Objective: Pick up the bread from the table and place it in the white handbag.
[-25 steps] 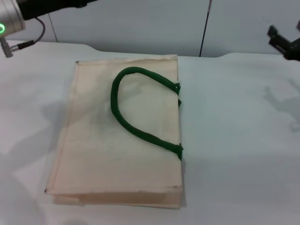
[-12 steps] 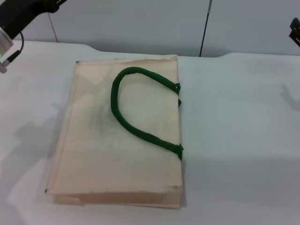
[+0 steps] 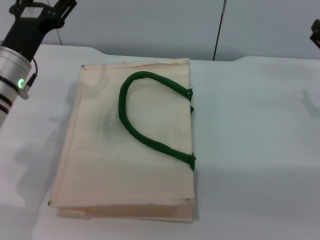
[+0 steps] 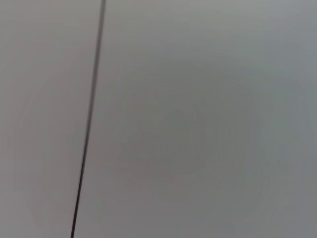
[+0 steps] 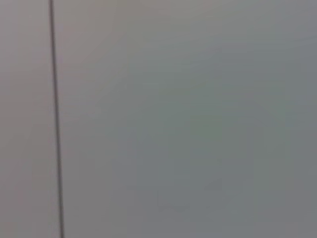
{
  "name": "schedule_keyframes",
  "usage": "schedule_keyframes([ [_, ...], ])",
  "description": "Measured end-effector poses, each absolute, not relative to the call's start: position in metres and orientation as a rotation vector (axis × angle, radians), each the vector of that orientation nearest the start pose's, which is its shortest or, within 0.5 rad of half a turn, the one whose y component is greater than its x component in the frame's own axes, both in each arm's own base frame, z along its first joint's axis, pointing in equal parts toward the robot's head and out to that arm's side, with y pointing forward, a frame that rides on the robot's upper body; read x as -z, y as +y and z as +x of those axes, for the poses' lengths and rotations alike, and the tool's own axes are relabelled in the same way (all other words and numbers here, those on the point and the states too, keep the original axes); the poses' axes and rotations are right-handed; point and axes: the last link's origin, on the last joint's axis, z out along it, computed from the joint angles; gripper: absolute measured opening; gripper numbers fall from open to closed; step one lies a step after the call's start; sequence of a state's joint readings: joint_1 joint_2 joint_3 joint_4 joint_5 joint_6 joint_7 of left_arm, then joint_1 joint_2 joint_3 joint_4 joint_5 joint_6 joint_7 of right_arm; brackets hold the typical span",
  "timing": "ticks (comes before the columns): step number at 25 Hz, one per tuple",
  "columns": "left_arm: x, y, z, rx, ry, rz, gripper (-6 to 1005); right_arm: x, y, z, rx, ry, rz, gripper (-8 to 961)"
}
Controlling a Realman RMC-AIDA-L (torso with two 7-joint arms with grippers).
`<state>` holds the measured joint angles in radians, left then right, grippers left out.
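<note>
Cream cloth bag (image 3: pixel 125 150) lies flat on the table (image 3: pixel 250 125), green handle (image 3: pixel 145 115) looped on top. Left gripper (image 3: pixel 42 7) hovers beyond its far-left corner, fingers' spread unreadable; right gripper (image 3: pixel 316 32) barely in view.

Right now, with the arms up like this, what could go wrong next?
1. No bread shows in any view; only the white handbag lies on the table, so a pick may have no target.
2. The handbag lies flat, its green handle folded onto the cloth, no mouth visible; placing anything inside could fail.
3. The left gripper is raised at the far left, the right gripper barely at the edge; both wrist views show only wall, so neither guides an approach.
</note>
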<state>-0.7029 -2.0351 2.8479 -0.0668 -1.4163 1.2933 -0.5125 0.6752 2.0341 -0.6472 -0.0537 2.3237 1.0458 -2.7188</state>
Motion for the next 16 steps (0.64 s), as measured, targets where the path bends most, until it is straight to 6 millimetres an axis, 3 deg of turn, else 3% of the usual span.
schedule_keyframes([
  [5,-0.033,0.399,-0.267,1.016,-0.443,-1.595,876,-0.027,0.406,0.303,-0.786,0.607,-1.594,894],
  [16,-0.034,0.403,-0.265,1.051,-0.491,-1.578,876,-0.026,0.408,0.301,-0.788,0.603,-1.600,894],
])
